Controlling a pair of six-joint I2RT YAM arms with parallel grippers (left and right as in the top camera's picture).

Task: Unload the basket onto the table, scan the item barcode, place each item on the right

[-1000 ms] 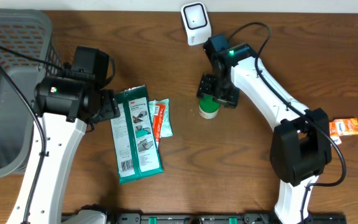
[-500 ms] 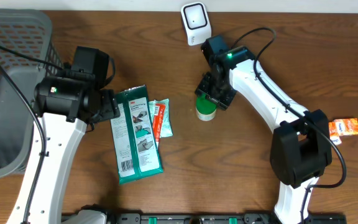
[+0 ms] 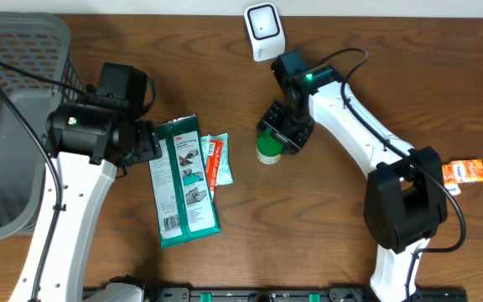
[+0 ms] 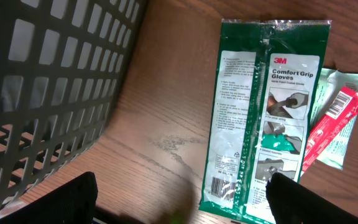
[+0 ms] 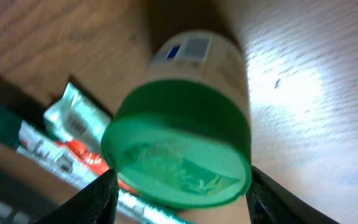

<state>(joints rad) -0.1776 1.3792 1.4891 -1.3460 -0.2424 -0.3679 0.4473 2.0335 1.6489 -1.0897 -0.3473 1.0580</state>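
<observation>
Well, beside my left jaws stands the grey mesh basket [image 3: 7, 126], well clear of them. Those jaws hang wide apart over bare wood with nothing between them. Ahead of them, nearer one finger, the green Comfort Grip Gloves packet [image 4: 263, 118] lies flat on the surface [image 3: 309, 235], printed side up, with its barcode at the end closest to the jaws. On the packet's far side lies a pale green sachet [image 4: 347, 118]. A red packet [image 4: 331, 127] lies slantwise across the sachet, its lower end reaching the glove packet's edge.

My right jaws are clamped on the green-capped bottle [image 5: 179, 155], one finger against each side of the cap. The bottle is tilted, with the cap towards the wrist camera and the pale body, with its blue-marked label, pointing away. I cannot tell whether its base touches the wood.

Beyond the right jaws the white scanner [image 3: 262, 29] stands near the far edge, apart from the bottle. Behind the jaws, past the right arm [image 3: 350, 117], a small orange box [image 3: 464, 172] lies on the surface.
</observation>
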